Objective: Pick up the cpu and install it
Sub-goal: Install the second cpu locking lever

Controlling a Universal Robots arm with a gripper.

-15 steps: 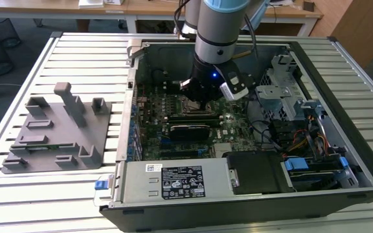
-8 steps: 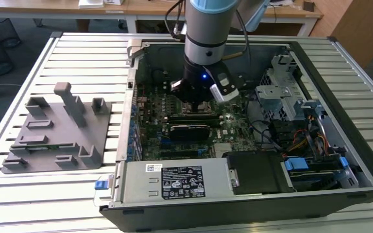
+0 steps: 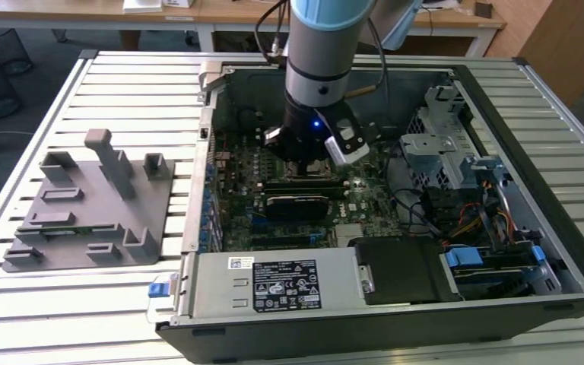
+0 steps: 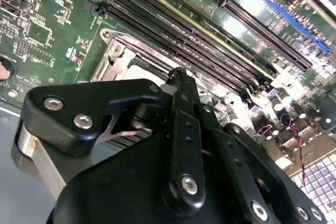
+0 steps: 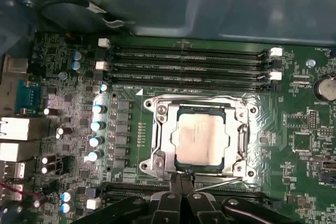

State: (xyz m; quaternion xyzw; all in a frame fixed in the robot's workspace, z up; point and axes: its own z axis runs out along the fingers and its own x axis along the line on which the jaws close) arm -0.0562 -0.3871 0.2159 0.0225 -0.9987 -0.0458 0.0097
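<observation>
One arm reaches down into the open PC case | cpu lies flat in the socket on the motherboard | gripper sits at the socket's edge, fingertips pressed together, holding nothing | grey fixture plate lies on the table, at the exterior view's left.

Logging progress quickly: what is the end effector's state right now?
End effector: shut, holding nothing; the cpu sits in the socket just beyond its tips.
</observation>
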